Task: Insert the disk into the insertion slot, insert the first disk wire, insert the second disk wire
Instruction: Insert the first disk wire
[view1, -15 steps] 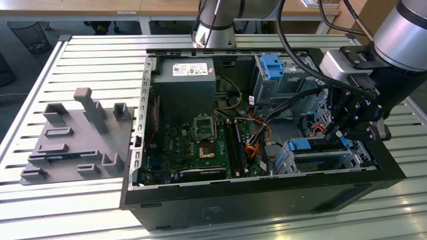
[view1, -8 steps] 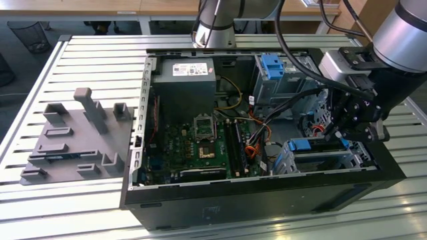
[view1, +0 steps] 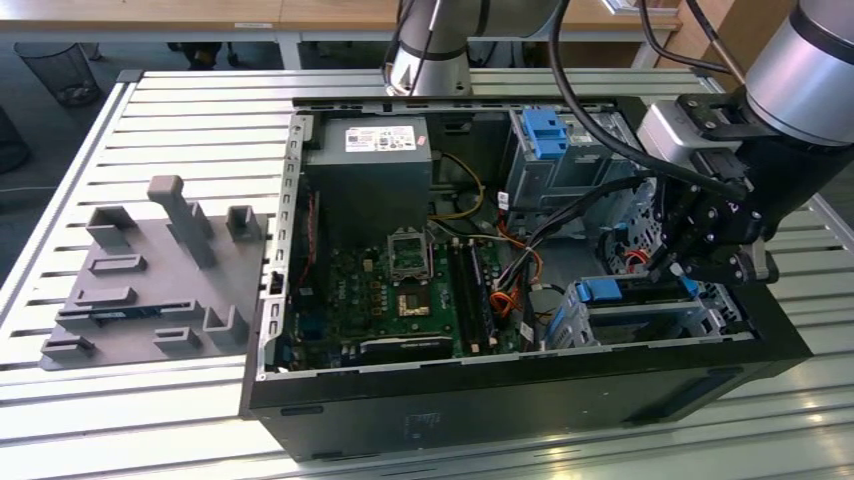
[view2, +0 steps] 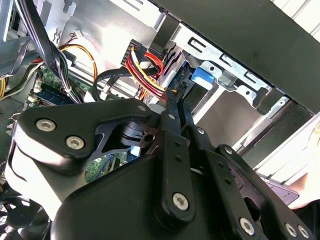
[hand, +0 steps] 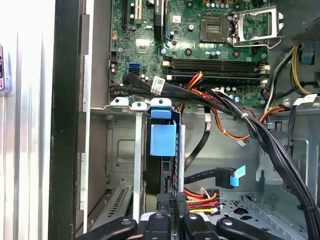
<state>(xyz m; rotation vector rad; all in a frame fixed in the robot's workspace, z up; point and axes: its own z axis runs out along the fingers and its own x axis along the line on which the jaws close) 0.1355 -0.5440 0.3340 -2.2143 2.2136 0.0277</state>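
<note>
Noted: disk (hand: 163, 140) seated in insertion slot (view1: 657, 324), blue carrier edge exposed; gripper (hand: 170, 204) clenched on connector of red-yellow disk wire (hand: 200, 196). Disk end found directly ahead of gripper, long axis aligned with it.

The arm (view1: 807, 70) is a smooth silver-grey tube at two o'clock in the exterior view, and a second silver link (view1: 430, 45) stands at twelve o'clock. Black cables (view1: 561, 60) hang between them. A pale grey wrist block (view1: 671, 132) sits above matte black parts. In the second wrist view the gripper (view2: 174, 97) shows flat black bars (view2: 172, 165) studded with round silver screws (view2: 180, 201). Its rounded housing (view2: 30, 165) looks white, perhaps light grey.
</note>
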